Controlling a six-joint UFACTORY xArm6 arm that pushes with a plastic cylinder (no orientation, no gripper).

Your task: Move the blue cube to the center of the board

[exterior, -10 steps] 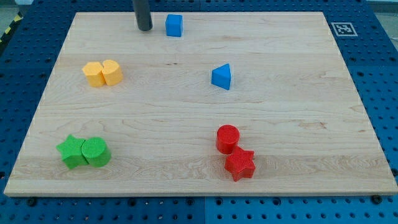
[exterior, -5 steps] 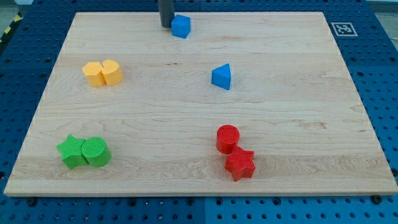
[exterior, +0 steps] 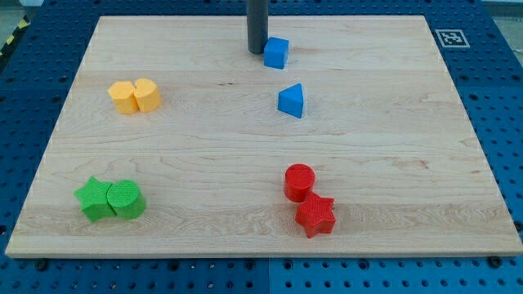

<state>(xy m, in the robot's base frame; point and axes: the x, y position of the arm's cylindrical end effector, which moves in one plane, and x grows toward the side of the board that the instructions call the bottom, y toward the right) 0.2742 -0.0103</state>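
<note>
Camera view records the rod's tip (exterior: 257, 51) set down on the surface (exterior: 392, 163) near the view's top edge, directly against the left face of the blue cube (exterior: 276, 53). No pincer is fitted to this arm, so no open or closed state can be told; contact is made by the tip alone. The blue cube is located well above the board's centre, slightly right of the midline, with the blue triangular block (exterior: 291, 101) just below it. The tip's placement on the cube's left side is judged suited to a rightward shove, not a push toward centre; a reposition to the cube's top side is judged necessary. The triangular block is noted as a possible obstruction on the downward path.
</note>
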